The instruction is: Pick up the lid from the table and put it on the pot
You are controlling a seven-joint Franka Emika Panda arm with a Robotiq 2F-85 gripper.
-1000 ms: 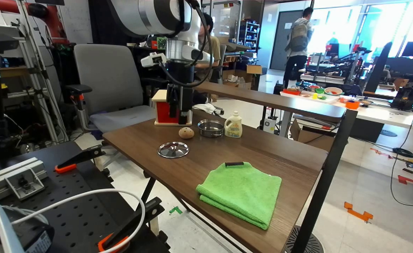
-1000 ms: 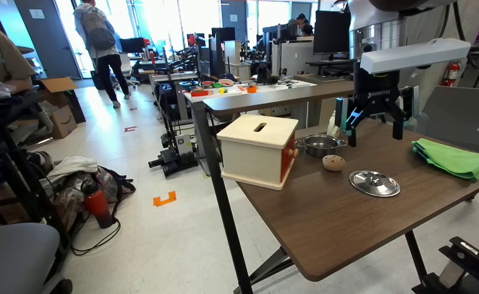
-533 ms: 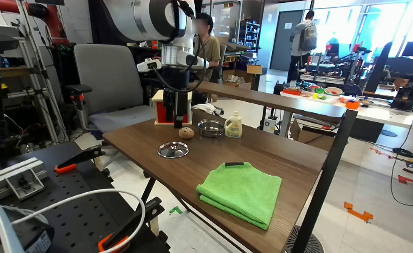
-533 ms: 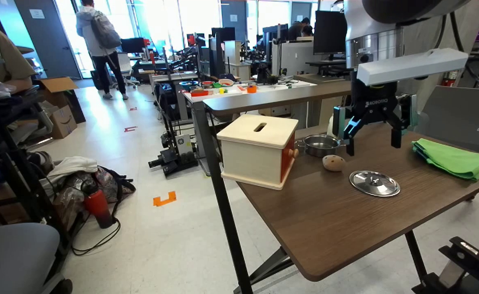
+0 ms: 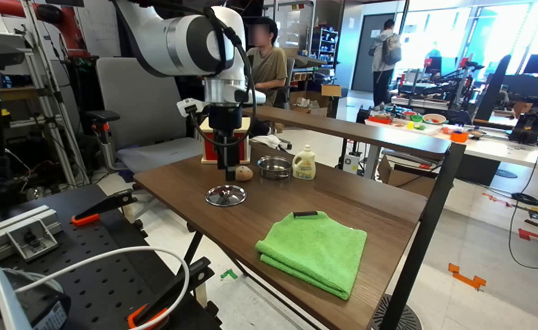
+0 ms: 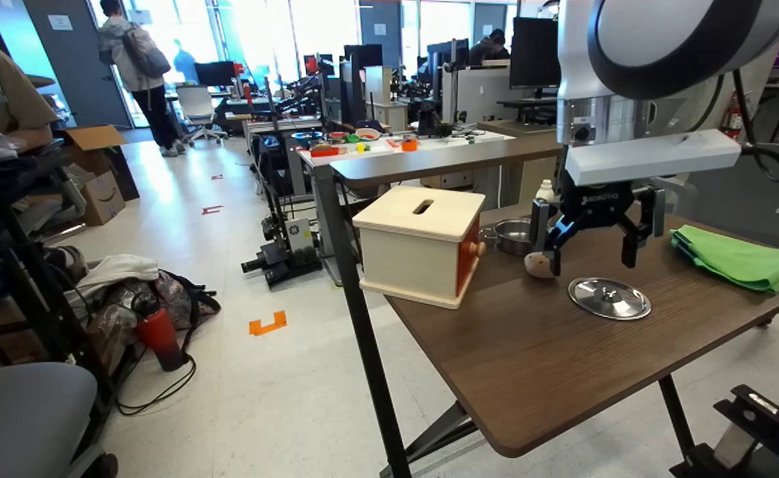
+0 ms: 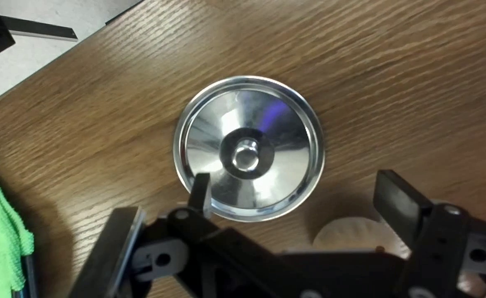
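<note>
The lid [image 5: 226, 195] is a shiny round metal disc with a small knob in its middle. It lies flat on the brown table [image 6: 535, 372], knob up, also in an exterior view [image 6: 608, 299] and the wrist view [image 7: 249, 124]. The silver pot [image 5: 275, 168] stands uncovered behind it; a finger partly hides it in an exterior view [image 6: 513, 238]. My gripper [image 6: 592, 262] is open and empty, above the table and near the lid. In the wrist view the gripper [image 7: 294, 182] has one finger over the lid's rim and the other out beside it.
A tan ball-like object [image 6: 538, 264] lies between lid and pot, close under my gripper, also in the wrist view [image 7: 354, 234]. A wooden box with a red front [image 6: 409, 259], a pale yellow bottle [image 5: 304, 163], a green cloth [image 5: 315, 252] and a raised shelf [image 5: 342, 124] are around.
My gripper has moved down and towards the lid, staying open. The lid, pot, tan object and cloth have not moved. A person in the background has shifted.
</note>
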